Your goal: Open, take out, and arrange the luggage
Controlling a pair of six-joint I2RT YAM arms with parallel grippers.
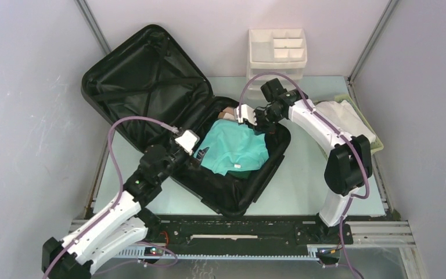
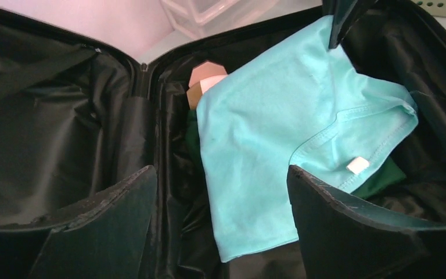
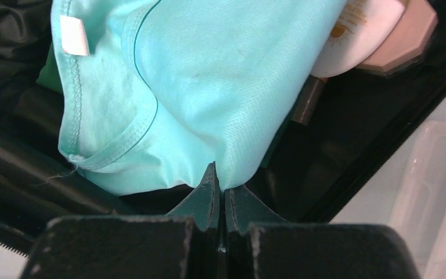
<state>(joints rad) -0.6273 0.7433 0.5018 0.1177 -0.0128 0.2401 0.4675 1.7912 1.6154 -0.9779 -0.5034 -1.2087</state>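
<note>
Seen from above, the big black hard-shell suitcase lies wide open on the left side of the pale table. A light blue-green cotton shirt lies inside its lower half. From the left wrist, the left claw hangs over the shirt, spread wide and holding nothing. From the right wrist, the right claw is pinched tight on the shirt's edge, near a white tube.
</note>
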